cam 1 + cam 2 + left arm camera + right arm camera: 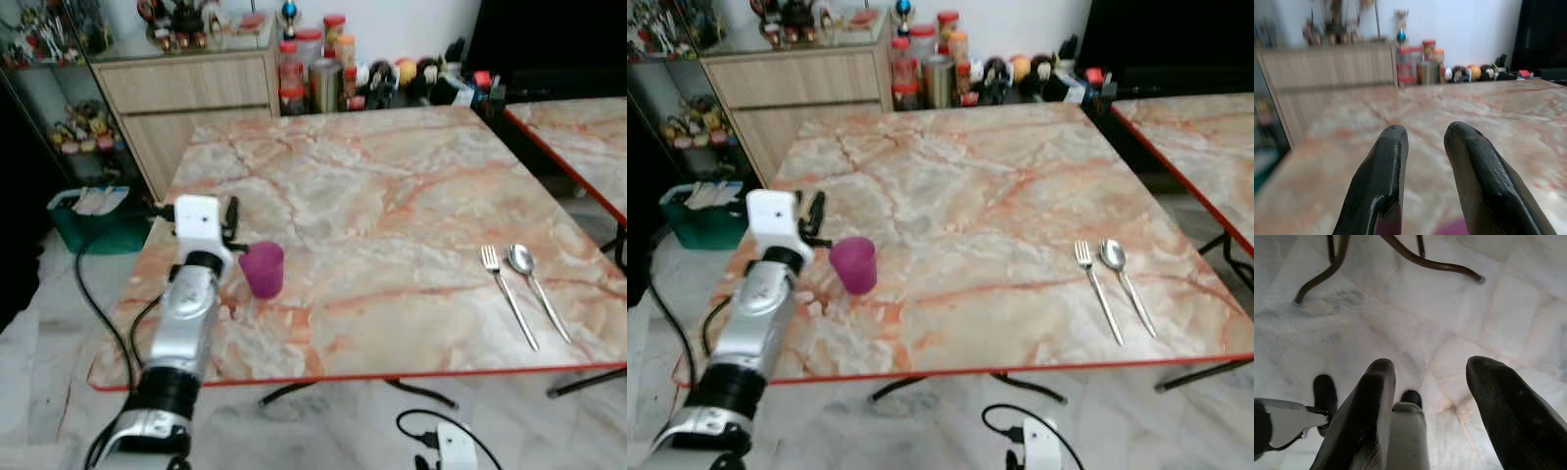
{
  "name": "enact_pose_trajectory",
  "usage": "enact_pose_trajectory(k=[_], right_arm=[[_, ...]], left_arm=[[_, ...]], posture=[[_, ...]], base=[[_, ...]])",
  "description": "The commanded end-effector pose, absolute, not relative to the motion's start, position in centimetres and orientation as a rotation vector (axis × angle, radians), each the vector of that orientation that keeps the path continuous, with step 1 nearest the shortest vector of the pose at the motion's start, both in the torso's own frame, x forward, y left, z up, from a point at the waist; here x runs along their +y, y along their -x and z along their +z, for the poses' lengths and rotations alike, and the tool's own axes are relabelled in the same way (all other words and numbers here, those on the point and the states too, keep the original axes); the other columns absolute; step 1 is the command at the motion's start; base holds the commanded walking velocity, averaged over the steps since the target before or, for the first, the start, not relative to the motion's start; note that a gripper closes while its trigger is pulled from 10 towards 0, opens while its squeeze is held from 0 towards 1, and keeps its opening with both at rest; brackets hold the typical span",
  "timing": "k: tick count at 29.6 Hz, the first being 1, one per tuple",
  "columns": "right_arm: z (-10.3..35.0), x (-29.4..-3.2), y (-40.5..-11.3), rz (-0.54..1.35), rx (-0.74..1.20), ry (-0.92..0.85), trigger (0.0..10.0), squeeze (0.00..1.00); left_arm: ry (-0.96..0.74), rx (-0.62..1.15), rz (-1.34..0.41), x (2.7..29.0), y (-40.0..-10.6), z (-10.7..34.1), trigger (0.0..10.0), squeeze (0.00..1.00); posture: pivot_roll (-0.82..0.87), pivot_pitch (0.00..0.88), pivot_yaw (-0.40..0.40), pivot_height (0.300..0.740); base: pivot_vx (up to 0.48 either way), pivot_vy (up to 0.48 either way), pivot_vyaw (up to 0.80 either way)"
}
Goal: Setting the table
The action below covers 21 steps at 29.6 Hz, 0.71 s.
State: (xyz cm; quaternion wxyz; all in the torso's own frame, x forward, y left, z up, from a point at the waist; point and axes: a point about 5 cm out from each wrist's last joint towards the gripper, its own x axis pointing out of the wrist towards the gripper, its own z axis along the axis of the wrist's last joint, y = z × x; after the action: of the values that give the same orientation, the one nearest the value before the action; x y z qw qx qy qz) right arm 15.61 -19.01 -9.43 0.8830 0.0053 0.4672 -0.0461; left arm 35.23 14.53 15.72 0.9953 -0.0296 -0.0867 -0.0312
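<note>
Left hand [231, 217], fingers slightly parted, just beside purple cup [263, 269] on table [392, 215].

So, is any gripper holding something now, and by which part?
Nothing is held. The left gripper is open over the table, next to the purple cup, with no grip on it. The right gripper hangs open above the floor.

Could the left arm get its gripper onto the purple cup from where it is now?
Probably yes. The left gripper hovers over the table right beside the purple cup, fingers parted, with nothing between them. It sits higher than the cup, so a move down seems needed.
</note>
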Motion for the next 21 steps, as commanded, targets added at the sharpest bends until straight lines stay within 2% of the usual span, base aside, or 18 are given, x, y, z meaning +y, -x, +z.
enact_pose_trajectory(k=[1, 2, 3, 7, 8, 9, 14, 21], right_arm=[[-9.4, -18.4, -15.8, -0.087, 0.975, -0.022, 10.0, 0.00], [-9.4, -18.3, -15.9, -0.085, 0.973, -0.024, 10.0, 0.00], [-9.4, -18.2, -16.0, -0.083, 0.971, -0.024, 10.0, 0.00], [-9.3, -18.0, -16.3, -0.076, 0.966, -0.026, 10.0, 0.00], [-9.3, -18.0, -16.4, -0.069, 0.965, -0.024, 10.0, 0.00], [-9.3, -17.9, -16.4, -0.067, 0.965, -0.023, 10.0, 0.00], [-9.2, -17.7, -16.6, -0.060, 0.961, -0.027, 10.0, 0.00], [-9.2, -17.5, -16.6, -0.058, 0.960, -0.030, 10.0, 0.00]], left_arm=[[0.101, -0.148, -0.048, 15.5, -35.5, 16.3, 10.0, 0.00], [0.100, -0.133, -0.062, 15.6, -35.5, 16.2, 10.0, 0.65], [0.102, -0.128, -0.074, 15.6, -35.4, 16.3, 10.0, 1.00], [0.086, -0.107, -0.095, 15.6, -35.5, 16.8, 10.0, 1.00], [0.066, -0.083, -0.107, 15.4, -35.7, 16.9, 10.0, 0.92], [0.062, -0.066, -0.119, 15.2, -35.8, 16.8, 10.0, 0.00], [0.040, 0.041, -0.214, 13.1, -36.3, 16.0, 10.0, 0.00], [0.032, 0.120, -0.247, 11.7, -36.9, 15.3, 10.0, 0.00]], posture=[[0.02, 0.000, 0.035, 0.740], [0.02, 0.000, 0.035, 0.740], [0.03, 0.000, 0.032, 0.740], [0.04, 0.000, 0.026, 0.740], [0.04, 0.000, 0.026, 0.740], [0.04, 0.000, 0.026, 0.740], [0.04, 0.000, 0.023, 0.740], [0.02, 0.000, 0.037, 0.740]], base=[[0.000, 0.000, 0.00], [0.000, 0.000, 0.00], [0.000, 0.000, 0.00], [0.000, 0.000, 0.00], [0.000, 0.000, 0.00], [0.000, 0.000, 0.00], [0.000, 0.000, 0.00], [0.000, 0.000, 0.00]])
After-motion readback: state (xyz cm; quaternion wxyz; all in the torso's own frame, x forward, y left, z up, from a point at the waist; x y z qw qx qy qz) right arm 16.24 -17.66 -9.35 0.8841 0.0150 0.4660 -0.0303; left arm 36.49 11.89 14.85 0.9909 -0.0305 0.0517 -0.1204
